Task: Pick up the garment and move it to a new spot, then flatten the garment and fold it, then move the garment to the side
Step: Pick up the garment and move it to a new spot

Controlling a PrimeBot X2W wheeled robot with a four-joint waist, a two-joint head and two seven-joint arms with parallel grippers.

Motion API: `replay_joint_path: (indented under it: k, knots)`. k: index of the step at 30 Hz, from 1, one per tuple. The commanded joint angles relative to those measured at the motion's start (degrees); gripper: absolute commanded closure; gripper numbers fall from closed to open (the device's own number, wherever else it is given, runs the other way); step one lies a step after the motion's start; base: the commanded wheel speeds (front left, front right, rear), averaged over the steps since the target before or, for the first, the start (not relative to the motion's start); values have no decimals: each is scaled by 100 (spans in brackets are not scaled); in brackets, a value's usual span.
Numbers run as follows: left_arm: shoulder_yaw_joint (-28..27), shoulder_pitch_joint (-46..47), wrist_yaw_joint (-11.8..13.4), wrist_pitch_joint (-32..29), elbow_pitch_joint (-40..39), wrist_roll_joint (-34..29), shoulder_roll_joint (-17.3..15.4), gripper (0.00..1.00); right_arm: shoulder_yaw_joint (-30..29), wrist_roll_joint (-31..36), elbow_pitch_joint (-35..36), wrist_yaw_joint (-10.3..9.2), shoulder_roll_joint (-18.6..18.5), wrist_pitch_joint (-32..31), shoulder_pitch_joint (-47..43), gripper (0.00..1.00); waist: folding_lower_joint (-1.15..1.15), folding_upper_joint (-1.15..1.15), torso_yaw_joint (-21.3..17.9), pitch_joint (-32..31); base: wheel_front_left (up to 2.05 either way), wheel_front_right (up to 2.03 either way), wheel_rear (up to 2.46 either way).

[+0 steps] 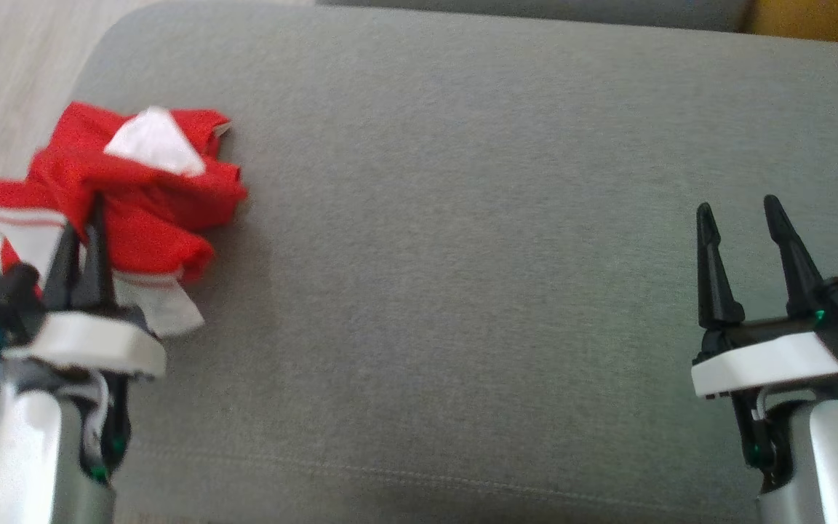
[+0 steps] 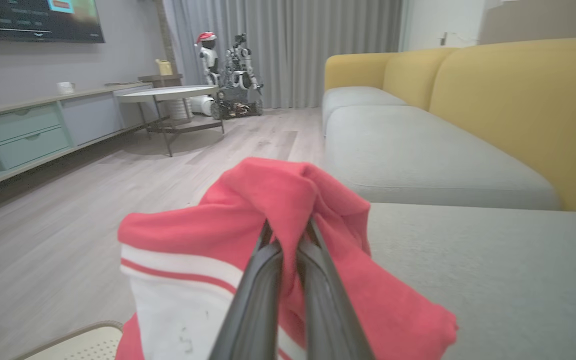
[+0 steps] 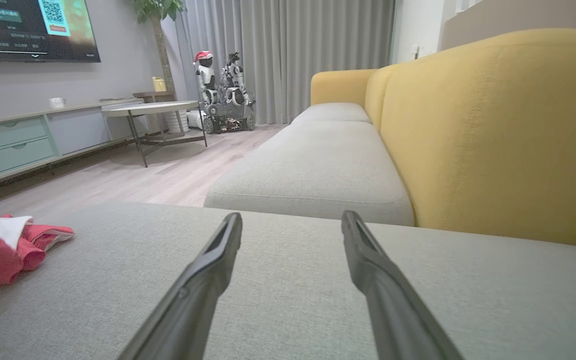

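My left gripper tips hidden inside crumpled red-and-white garment, garment type unclear, fingers pinched narrow on a red fold, garment bunched at grey cushion left edge, my right gripper fingers spread wide, holding nothing

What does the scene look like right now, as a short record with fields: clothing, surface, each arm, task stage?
clothing: red and white garment, crumpled, at the left end of the cushion
surface: grey cushion
left arm: left gripper shut, fingers pinching a red fold of the garment
right arm: right gripper open, over bare cushion, apart from the garment
task stage: garment not yet flattened or folded
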State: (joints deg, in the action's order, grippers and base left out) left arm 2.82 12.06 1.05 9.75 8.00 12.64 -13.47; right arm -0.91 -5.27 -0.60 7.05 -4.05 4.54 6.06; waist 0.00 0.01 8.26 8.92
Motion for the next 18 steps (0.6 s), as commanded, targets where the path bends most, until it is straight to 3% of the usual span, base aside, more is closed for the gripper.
replay_joint_path:
  k: [1,8,18]
  knots:
    - [-188,220,25,-29,-325,-38,-160,100,104,-26,232,44,4,29,83,0,0,-1,-190,-152,0,0,0]
    - [284,-255,0,-511,-1221,-104,31,100,188,-73,349,44,70,-48,-21,0,0,-1,-715,-100,0,0,0]
    - [1292,822,-442,-683,-681,-332,421,100,340,-245,383,44,112,77,26,0,0,-1,-1840,358,0,0,0]
